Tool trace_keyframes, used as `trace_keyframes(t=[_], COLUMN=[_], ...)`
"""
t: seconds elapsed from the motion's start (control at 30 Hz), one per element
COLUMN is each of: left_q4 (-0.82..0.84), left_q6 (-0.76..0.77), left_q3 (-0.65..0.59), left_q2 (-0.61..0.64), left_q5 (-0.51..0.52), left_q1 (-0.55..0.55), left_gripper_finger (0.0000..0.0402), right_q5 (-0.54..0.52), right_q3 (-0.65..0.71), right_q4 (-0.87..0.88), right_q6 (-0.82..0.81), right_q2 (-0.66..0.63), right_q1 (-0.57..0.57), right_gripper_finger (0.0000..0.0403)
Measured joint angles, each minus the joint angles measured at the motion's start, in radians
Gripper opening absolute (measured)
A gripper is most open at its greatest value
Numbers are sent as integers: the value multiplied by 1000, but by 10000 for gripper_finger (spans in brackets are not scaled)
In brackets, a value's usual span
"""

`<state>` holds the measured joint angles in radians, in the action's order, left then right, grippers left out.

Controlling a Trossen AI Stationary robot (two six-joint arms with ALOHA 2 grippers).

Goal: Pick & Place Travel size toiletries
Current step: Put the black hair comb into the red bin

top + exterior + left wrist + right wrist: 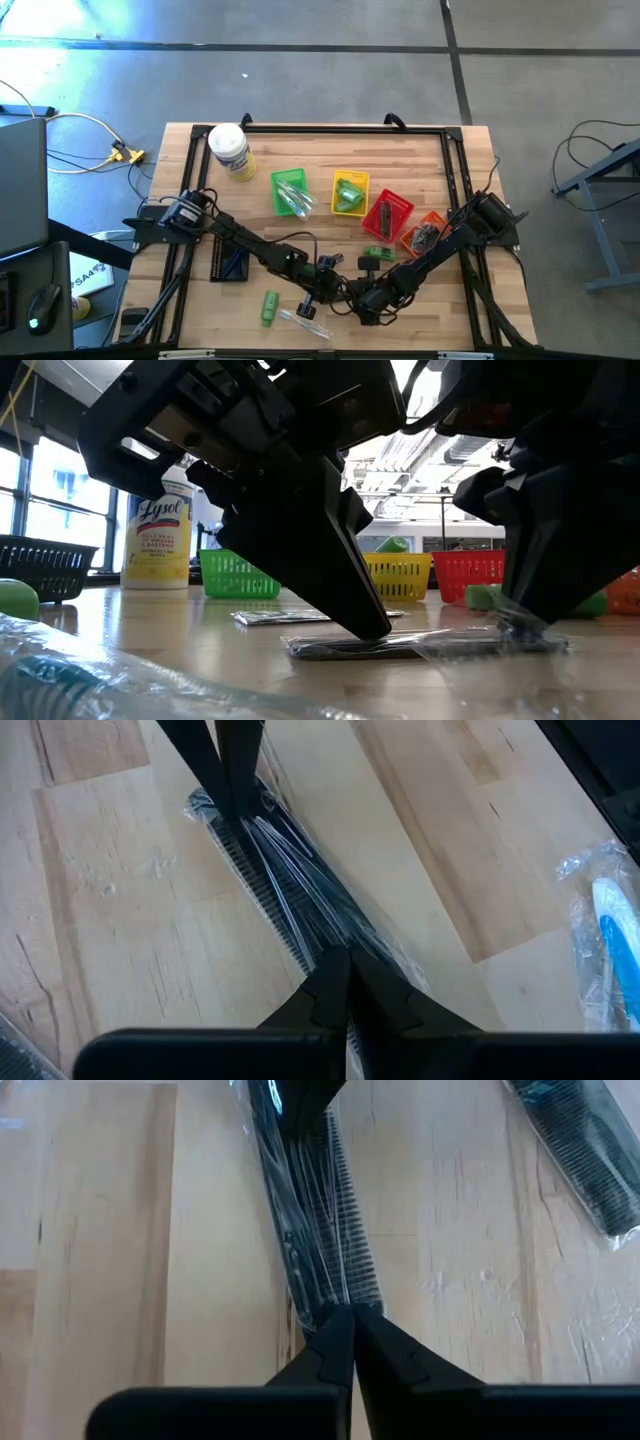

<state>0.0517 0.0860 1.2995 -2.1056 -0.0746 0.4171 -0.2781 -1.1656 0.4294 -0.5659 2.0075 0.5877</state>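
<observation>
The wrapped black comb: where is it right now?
In the high view the wrapped black comb lies at the table's near edge, centre, between the left tool and right tool, each shut on one end.

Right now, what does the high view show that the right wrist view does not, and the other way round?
Only the high view shows the whole table, the white jar, the green basket, yellow basket, red basket and both arms meeting near the front edge. Only the right wrist view shows the wrapped black comb close up: its teeth, its clear wrapper, and the right claw shut on one end. Both show the left claw at the comb's other end, also shut.
</observation>
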Motion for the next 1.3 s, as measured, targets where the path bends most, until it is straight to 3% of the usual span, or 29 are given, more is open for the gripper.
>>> trace_keyframes(t=[0.27, 0.57, 0.83, 1.03, 1.17, 1.3], left_q4=[-1, 76, 118, 115, 116, 118], left_q6=[-11, -50, -59, -44, -26, 1], left_q3=[0, 82, 106, 109, 113, 112], left_q2=[0, 0, 0, -7, -29, -52], left_q5=[0, 2, 3, 16, 31, -7], left_q1=[0, 2, 3, 2, -5, -18], left_gripper_finger=[6, 6, 6, 6, 6, 6], right_q5=[10, -12, -65, -27, -5, 52], right_q3=[-12, -80, -82, -84, -84, -75], right_q4=[21, 136, 133, 107, 91, 88], right_q6=[45, 68, 67, 134, 176, 221], right_q2=[-14, -42, -57, -59, -52, -35], right_q1=[7, 35, 63, 64, 64, 59], right_gripper_finger=[2, 2, 2, 6, 41, 118])
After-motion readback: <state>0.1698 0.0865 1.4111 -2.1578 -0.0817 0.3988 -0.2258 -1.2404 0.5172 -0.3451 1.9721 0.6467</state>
